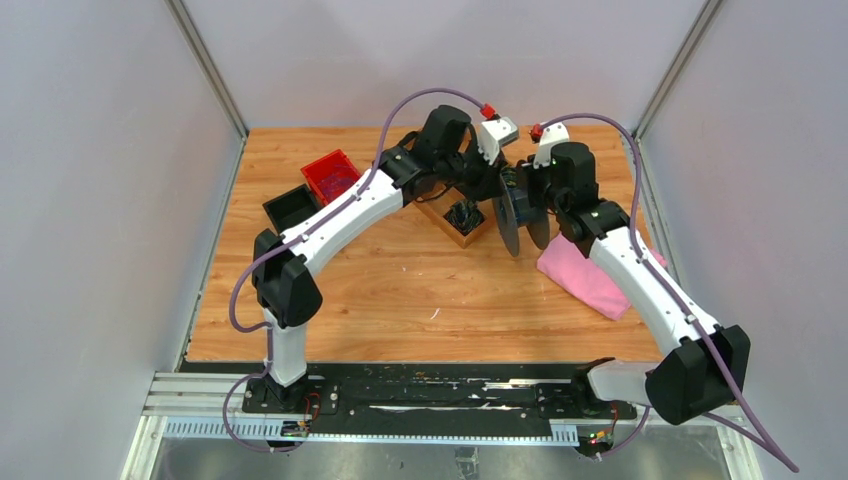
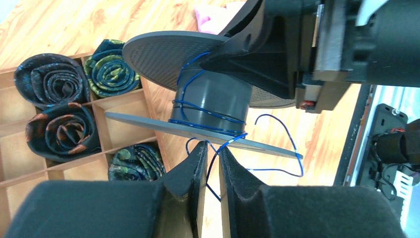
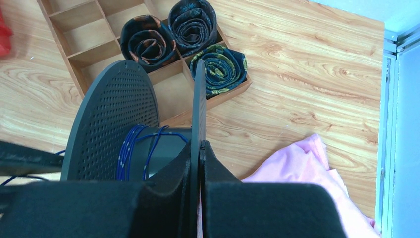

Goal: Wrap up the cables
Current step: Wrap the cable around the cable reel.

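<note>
A few turns of blue cable [image 2: 208, 116] sit on the grey spool [image 2: 213, 96], which the right gripper [image 3: 199, 148] clamps by its flange above the tabletop [image 1: 400, 300] around 1 o'clock; the loose tail, left to wind, threads between the narrowly parted jaws of the left gripper [image 2: 213, 151].

Counted: one spool [image 2: 218, 96], two flanges [image 3: 116, 114], at one o'clock. One blue cable [image 3: 130, 153] wound on it. One divided wooden tray [image 1: 468, 238]; four fabric rolls [image 2: 52, 79] inside. At ten o'clock, one red bin [image 1: 331, 175], one black bin [image 1: 292, 207]. At four o'clock, one pink cloth [image 1: 590, 280].
</note>
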Motion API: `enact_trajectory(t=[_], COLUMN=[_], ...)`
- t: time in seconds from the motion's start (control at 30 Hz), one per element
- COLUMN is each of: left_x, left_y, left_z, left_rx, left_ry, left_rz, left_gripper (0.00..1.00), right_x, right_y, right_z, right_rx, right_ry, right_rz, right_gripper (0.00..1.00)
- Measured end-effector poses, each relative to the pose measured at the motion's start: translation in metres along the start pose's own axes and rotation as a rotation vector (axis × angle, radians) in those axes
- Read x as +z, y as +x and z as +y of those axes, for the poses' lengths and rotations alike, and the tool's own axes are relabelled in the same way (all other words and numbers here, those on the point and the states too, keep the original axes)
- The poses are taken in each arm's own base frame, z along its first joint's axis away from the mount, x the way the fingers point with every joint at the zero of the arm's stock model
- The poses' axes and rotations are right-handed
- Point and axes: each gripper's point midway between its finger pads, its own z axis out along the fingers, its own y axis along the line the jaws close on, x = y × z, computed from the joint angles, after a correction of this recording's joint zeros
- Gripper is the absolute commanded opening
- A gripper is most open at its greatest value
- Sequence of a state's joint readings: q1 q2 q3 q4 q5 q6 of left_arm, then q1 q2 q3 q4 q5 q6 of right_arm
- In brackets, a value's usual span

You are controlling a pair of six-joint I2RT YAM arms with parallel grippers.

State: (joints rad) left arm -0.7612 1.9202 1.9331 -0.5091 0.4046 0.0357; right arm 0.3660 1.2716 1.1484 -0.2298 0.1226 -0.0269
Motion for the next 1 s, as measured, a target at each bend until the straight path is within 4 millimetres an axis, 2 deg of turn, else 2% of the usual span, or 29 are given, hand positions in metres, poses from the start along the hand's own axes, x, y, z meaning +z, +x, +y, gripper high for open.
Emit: enact_trajectory(t=[0.2, 0.37, 0.7, 0.8, 1.0], left_x=[0.002, 0.006, 0.005, 0.003, -0.006], left_y=[0.008, 0.024, 0.041, 0.041, 0.033], left_z=[0.008, 0.015, 0.043, 0.049, 0.056], left_rx=[0.020, 0.026, -0.005, -0.016, -0.054], left_ry=[-0.030, -0.057, -0.126, -0.135, -0.127], left_rz=[0.018, 0.050, 0.068, 0.057, 0.018], left_gripper=[0.19, 0.20, 0.20, 0.16, 0.01], right_x=[-0.002, -0.005, -0.009, -0.010, -0.009], right_y=[-0.002, -0.003, -0.007, -0.005, -0.001], right_z=[0.005, 0.009, 0.016, 0.018, 0.019], right_rx=[-0.004, -0.007, -0.006, -0.008, -0.016], right_ry=[-0.032, -0.054, -0.104, -0.114, -0.119], right_rz=[-0.006, -0.011, -0.027, -0.024, -0.017], right_gripper=[0.01, 0.01, 0.01, 0.01, 0.01])
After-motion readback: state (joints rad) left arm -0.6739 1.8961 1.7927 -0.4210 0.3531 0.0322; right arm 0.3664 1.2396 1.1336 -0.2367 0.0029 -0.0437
